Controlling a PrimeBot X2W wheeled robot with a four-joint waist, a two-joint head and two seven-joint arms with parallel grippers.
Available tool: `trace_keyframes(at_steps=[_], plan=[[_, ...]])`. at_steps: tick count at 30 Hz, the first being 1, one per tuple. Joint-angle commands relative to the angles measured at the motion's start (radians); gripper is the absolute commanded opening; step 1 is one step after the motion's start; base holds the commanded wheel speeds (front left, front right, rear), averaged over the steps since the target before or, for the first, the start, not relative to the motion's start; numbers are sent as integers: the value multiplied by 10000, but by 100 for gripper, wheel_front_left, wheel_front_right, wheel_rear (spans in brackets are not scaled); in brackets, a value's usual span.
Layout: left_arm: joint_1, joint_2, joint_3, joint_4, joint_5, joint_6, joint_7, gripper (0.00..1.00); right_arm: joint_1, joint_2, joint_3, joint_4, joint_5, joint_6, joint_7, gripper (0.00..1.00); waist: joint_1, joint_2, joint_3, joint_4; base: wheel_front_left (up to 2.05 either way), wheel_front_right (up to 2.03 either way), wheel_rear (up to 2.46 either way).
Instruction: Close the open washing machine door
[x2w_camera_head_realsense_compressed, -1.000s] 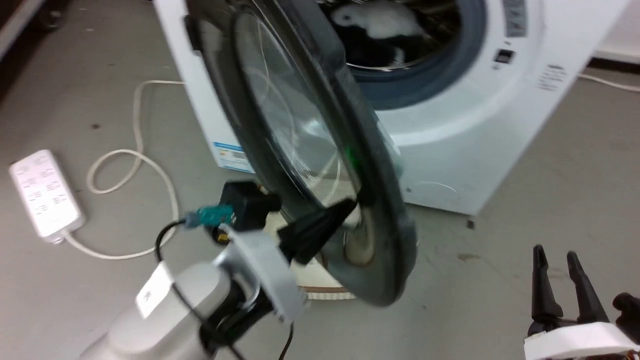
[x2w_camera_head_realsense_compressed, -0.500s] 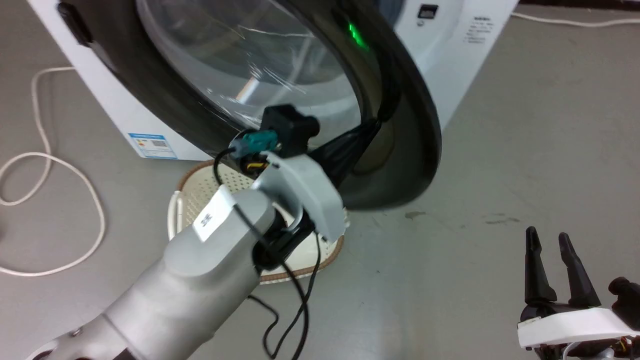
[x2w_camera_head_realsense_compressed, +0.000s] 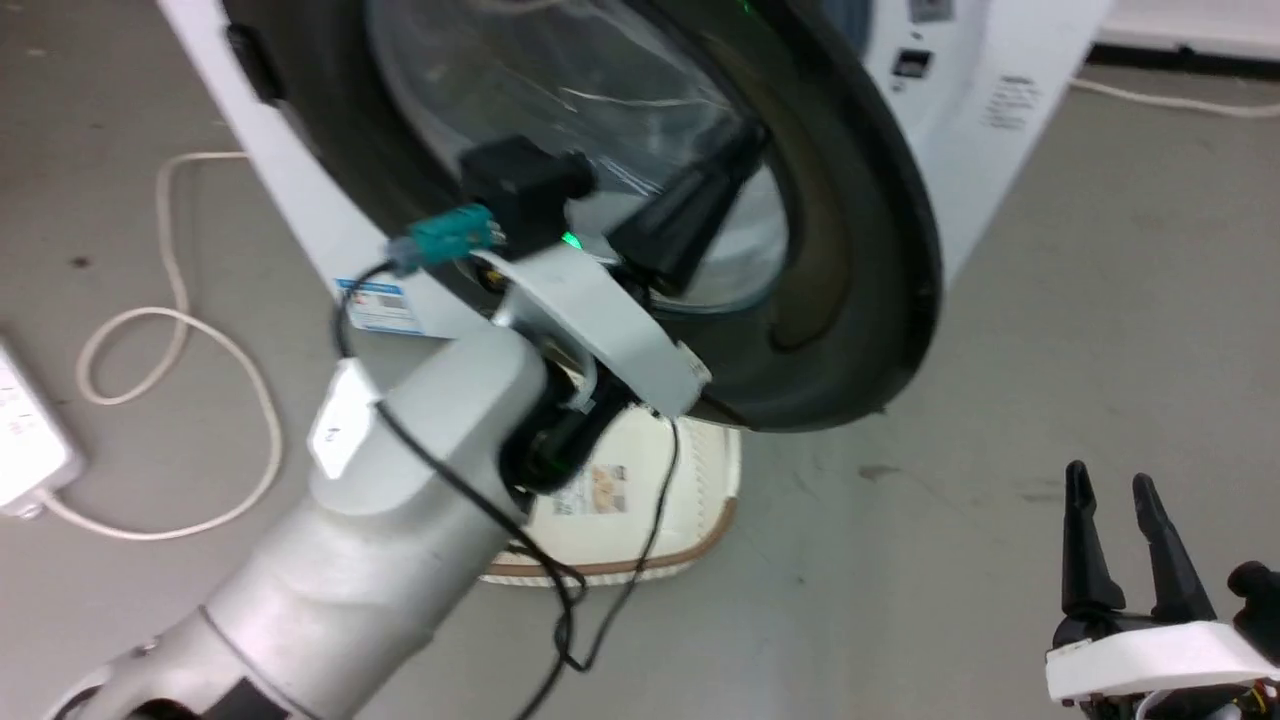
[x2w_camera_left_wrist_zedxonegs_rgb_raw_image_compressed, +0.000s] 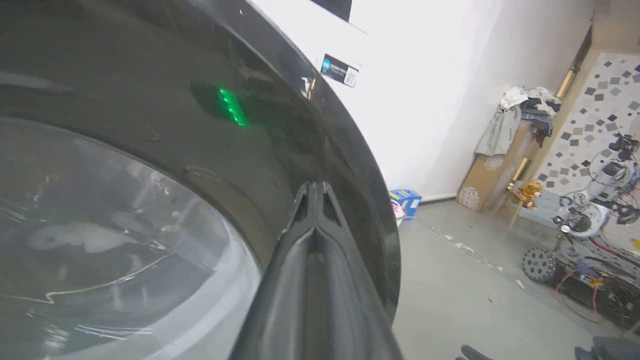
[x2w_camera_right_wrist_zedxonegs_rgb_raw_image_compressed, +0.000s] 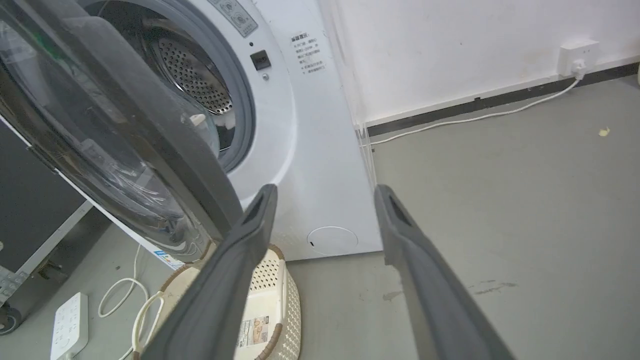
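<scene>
left pincer (x2w_camera_head_realsense_compressed: 745, 135) shifted up door (x2w_camera_head_realsense_compressed: 860, 250), fingers (x2w_camera_left_wrist_zedxonegs_rgb_raw_image_compressed: 310, 280) together against rim (x2w_camera_left_wrist_zedxonegs_rgb_raw_image_compressed: 350, 165); right pincer (x2w_camera_head_realsense_compressed: 1108, 478) spread over open floor (x2w_camera_head_realsense_compressed: 1050, 330).

Grey concrete floor (x2w_camera_right_wrist_zedxonegs_rgb_raw_image_compressed: 525, 210), white wall (x2w_camera_right_wrist_zedxonegs_rgb_raw_image_compressed: 440, 45) with dark skirting (x2w_camera_right_wrist_zedxonegs_rgb_raw_image_compressed: 450, 107), wall socket (x2w_camera_right_wrist_zedxonegs_rgb_raw_image_compressed: 578, 56), trailing white cable (x2w_camera_right_wrist_zedxonegs_rgb_raw_image_compressed: 475, 119)

The grey floor (x2w_camera_head_realsense_compressed: 1050, 330) carries the washing machine (x2w_camera_head_realsense_compressed: 990, 170), a cream basket (x2w_camera_head_realsense_compressed: 700, 480) beside it, and a white power strip (x2w_camera_head_realsense_compressed: 25, 430).
</scene>
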Motion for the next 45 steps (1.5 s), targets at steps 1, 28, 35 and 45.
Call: trace_keyframes(at_steps=[1,28,35,45], plan=[[139,283,348,-240,104,101,-132,0,83,-3,16,56,-102,10,-44,100,0,-1,-439,509,0,0,0],[7272,2567,5990,-2076,1985,2530,-225,0,798,-3,348,237,-182,10,-44,100,0,-1,-1810,1302,0,0,0],[8449,2216,5760,-1448,1799,2301,-91,0,985,-3,543,231,-221,10,-44,100,0,-1,-2003,1254,0,0,0],[8586,1886,5874,-1240,1636,2388,-105,100,1112,-3,636,233,-166,10,-44,100,0,-1,-2143,1243,0,0,0]])
